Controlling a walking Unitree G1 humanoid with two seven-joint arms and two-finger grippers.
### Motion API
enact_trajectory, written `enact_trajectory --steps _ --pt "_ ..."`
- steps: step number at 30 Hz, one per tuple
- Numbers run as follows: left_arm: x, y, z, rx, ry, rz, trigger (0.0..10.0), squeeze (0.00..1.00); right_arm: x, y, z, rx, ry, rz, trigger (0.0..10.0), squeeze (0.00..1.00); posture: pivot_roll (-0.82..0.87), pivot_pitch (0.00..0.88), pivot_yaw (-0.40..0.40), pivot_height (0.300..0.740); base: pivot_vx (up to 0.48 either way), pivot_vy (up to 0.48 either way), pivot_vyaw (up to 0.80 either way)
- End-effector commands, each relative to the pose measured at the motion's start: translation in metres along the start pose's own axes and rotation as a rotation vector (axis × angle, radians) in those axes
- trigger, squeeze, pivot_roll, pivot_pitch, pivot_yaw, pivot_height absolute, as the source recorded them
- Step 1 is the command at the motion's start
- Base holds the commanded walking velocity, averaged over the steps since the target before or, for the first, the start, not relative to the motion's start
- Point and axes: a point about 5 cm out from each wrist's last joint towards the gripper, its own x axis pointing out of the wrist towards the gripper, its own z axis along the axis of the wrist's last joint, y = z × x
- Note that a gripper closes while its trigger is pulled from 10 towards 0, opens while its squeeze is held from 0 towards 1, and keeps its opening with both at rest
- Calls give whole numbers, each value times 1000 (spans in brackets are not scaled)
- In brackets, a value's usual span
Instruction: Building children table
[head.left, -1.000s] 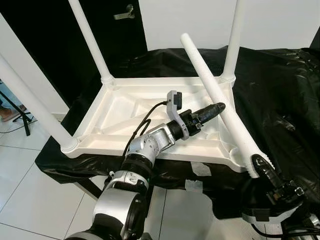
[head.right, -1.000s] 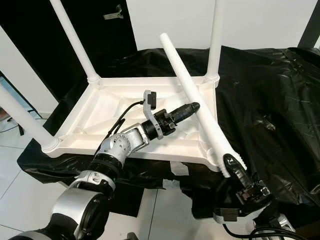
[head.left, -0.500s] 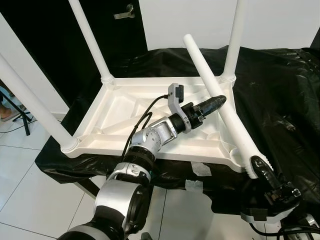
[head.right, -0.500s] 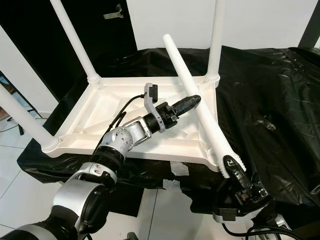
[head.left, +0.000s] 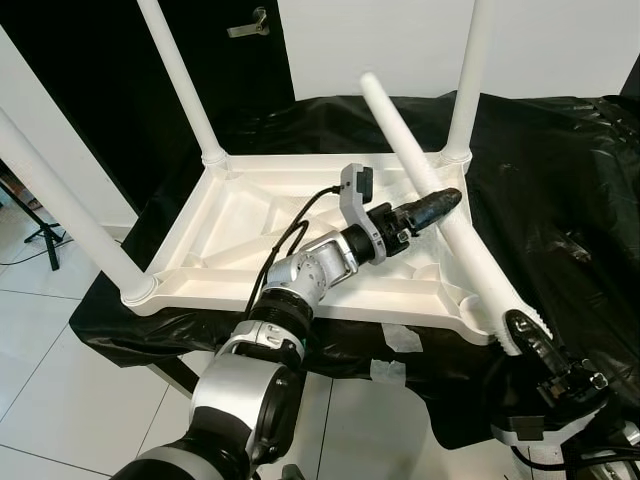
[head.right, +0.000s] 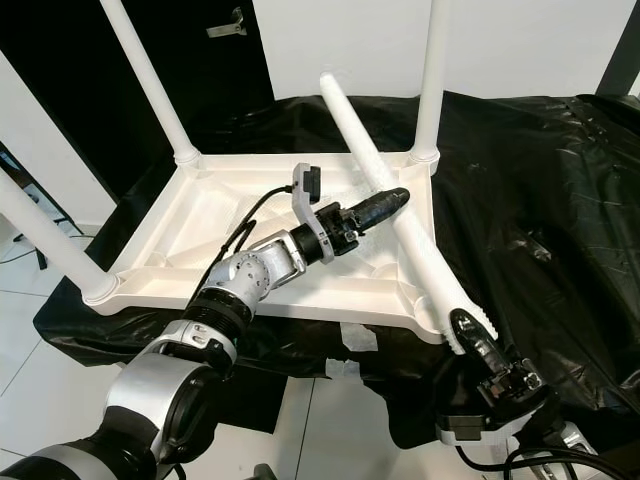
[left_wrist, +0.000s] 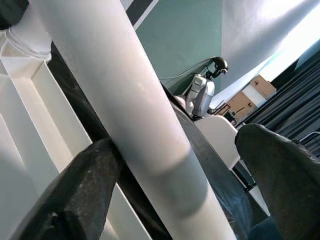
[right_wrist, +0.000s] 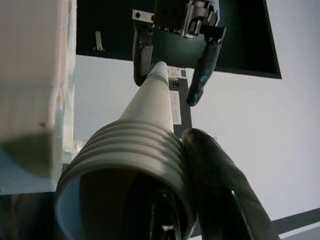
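three legs (head.left: 178, 85): standing in corner sockets of the upturned tabletop (head.left: 250, 225); near-right socket unfilled.
loose leg (head.left: 440, 215): lies slanted across the tabletop's right side, long axis running from far-left tip to near-right threaded end.
right gripper (head.left: 527, 338): fingers pinch the threaded end's rim, one inside, one outside.
left gripper (head.left: 440, 203): fingers apart, straddling mid-shaft.
tabletop recess: nothing inside.

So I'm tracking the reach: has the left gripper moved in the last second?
Yes. The left gripper has advanced along the upturned tabletop, toward the far right upright leg, onto the loose leg.
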Motion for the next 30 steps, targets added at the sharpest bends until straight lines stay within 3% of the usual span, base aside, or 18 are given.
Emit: enact_trajectory --steps 1,10,11,13,14,15,16,17,19,20,29,30 --pt "30 -27 -10 -9 2 -103 10000 0 0 -1 11 46 -62 16 0 0 -47 0 66 740 0 0 0" --pt "38 -32 -12 10 7 -96 10000 0 3 -6 10 52 -81 10 0 0 -44 0 63 740 0 0 0" --pt "38 -31 -11 13 0 -89 6392 0 3 -7 9 51 -80 7 0 0 -44 0 64 740 0 0 0" --pt "37 -31 -11 17 -6 -83 6392 0 3 -8 9 51 -80 5 0 0 -44 0 64 740 0 0 0" --pt "36 -29 -10 14 -16 -74 0 0 3 -9 9 51 -72 3 0 0 -43 0 67 740 0 0 0" --pt "35 -27 -9 12 -25 -68 0 0 3 -9 9 55 -60 1 941 0 -43 0 71 740 0 0 0" --pt "35 -27 -9 12 -25 -68 0 0 3 -9 9 55 -60 1 941 0 -43 0 71 740 0 0 0" --pt "33 -25 -8 10 -38 -64 0 0 3 -8 9 60 -45 1 4863 0 -41 0 72 740 0 0 0" --pt "32 -24 -6 8 -47 -63 0 0 3 -8 9 63 -35 1 4863 0 -40 0 73 740 0 0 0" --pt "31 -23 -2 -4 -69 -60 0 0 2 -6 10 69 -18 11 10000 0 -37 0 76 740 0 0 0" --pt "29 -17 7 -33 -111 -1 0 0 1 -1 12 94 48 23 10000 8 -37 0 84 740 0 0 0" --pt "28 -15 8 -42 -119 14 0 0 2 -1 12 107 69 17 10000 1000 -38 0 85 740 0 0 0"
